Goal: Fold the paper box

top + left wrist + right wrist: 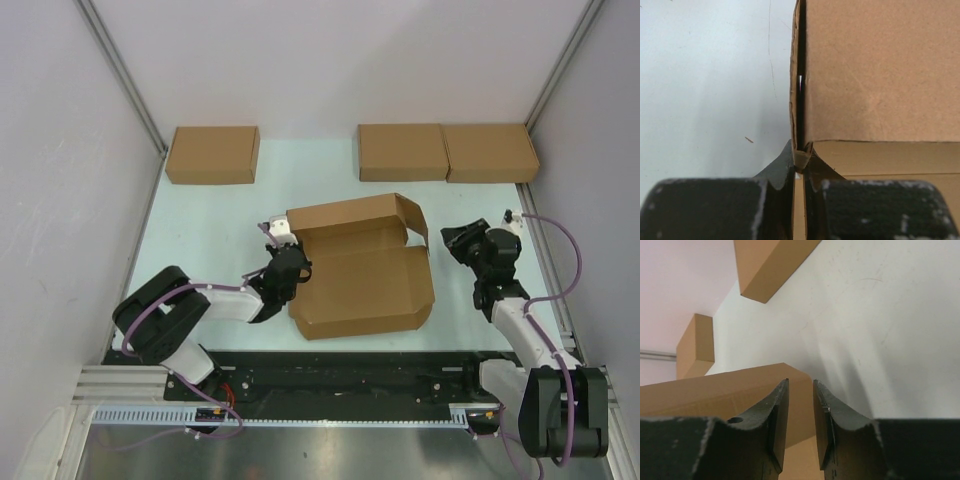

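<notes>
The paper box [365,285] is half folded, lid still open; its left wall [796,100] is pinched by the left jaws, right jaws spread, empty.

The left arm [225,300] and right arm [525,325] were built of white links and bulky black joint housings, each trailing a lilac cable [572,262]. The left gripper [799,156] had matte black fingers [705,210], their upper edges scuffed and speckled whitish.
</notes>
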Controlling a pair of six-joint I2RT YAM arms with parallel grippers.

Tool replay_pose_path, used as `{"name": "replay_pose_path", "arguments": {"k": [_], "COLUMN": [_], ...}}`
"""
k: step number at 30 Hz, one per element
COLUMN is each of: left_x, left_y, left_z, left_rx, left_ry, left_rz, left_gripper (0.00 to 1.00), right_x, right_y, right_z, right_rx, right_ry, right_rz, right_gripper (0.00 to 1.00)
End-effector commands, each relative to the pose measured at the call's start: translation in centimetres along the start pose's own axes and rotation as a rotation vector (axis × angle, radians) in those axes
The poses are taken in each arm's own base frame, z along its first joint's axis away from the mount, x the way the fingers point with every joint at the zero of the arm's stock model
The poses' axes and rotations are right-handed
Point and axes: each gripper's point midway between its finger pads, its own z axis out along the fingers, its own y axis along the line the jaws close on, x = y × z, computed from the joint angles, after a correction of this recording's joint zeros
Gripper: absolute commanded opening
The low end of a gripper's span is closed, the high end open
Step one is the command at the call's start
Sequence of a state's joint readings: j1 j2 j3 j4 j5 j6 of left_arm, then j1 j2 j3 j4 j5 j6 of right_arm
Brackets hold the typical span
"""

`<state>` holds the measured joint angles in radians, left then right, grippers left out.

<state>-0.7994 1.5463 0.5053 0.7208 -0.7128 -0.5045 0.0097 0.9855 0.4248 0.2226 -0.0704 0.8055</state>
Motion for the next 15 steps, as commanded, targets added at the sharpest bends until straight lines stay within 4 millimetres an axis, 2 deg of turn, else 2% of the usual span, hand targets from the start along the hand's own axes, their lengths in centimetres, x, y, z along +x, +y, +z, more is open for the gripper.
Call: {"name": "replay_pose_path", "arguments": {"k": [1,3,4,5,7,8,10,13,14,15], "left_x": [1.8,1.8,1.7,1.9,1.7,1.6,1.7,1.7,1.7,1.7], "left_y": [1.4,1.4,1.4,1.5,1.1,0.9,0.6,0.1,0.0,-0.1], "left_z": [-0.1,0.0,0.0,0.1,0.3,0.5,0.6,0.7,0.6,0.6], "left_rx": [-0.056,-0.059,-0.063,-0.071,-0.068,-0.068,-0.064,-0.057,-0.052,-0.05], "left_ry": [0.047,0.049,0.048,0.055,0.054,0.053,0.055,0.057,0.058,0.059], "left_rz": [0.093,0.099,0.1,0.111,0.108,0.105,0.104,0.105,0.108,0.11], "left_gripper": [0.0,0.0,0.0,0.0,0.0,0.0,0.0,0.0,0.0,0.0], "right_x": [-1.8,-1.9,-1.4,-1.5,0.0,0.1,2.2,4.4,5.9,6.5], "right_y": [3.6,4.1,3.6,4.1,3.0,3.4,1.4,-0.3,-1.8,-2.1], "right_z": [0.0,-0.8,-1.3,-2.3,-3.3,-4.1,-4.4,-4.6,-4.5,-4.6], "right_rx": [-0.124,-0.139,-0.118,-0.136,-0.116,-0.143,-0.11,-0.084,-0.058,-0.054], "right_ry": [-0.03,-0.029,-0.011,-0.028,-0.008,-0.019,0.026,0.081,0.114,0.124], "right_rz": [0.007,0.006,0.003,-0.012,-0.016,-0.013,-0.003,0.02,0.03,0.047], "right_gripper": [0.31,0.31,0.31,0.31,0.31,0.3,0.27,0.19,0.15,0.14]}}
